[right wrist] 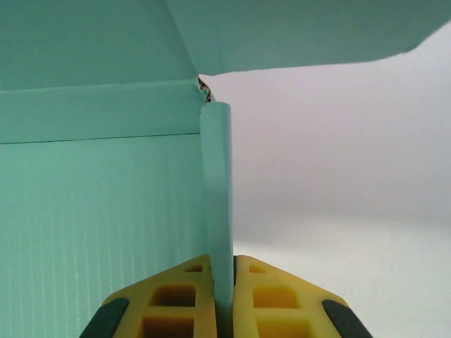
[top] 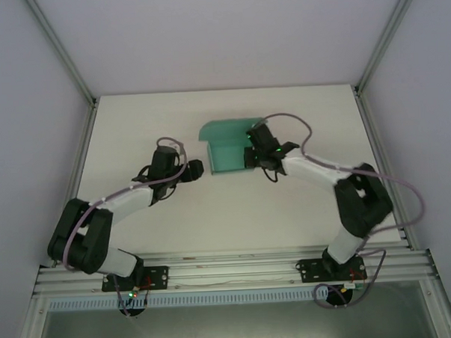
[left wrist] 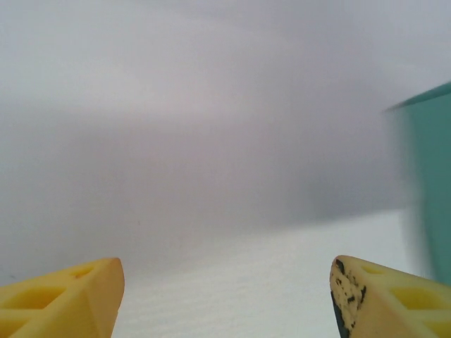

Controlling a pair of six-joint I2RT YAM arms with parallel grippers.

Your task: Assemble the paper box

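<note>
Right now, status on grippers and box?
Right gripper shut on paper box wall. Left gripper open, just left of box, apart. Nothing in the way.

White table (top: 227, 214); aluminium frame rail (top: 229, 262) along near edge.

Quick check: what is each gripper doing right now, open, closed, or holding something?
Left gripper: open, nothing between its fingers.
Right gripper: closed on an upright side wall of the paper box.

We see the paper box (top: 226, 148), teal-green matte card, half-formed at the far middle of the bench (top: 213, 222): floor flat, back and right walls upright, lid flap open above.
</note>
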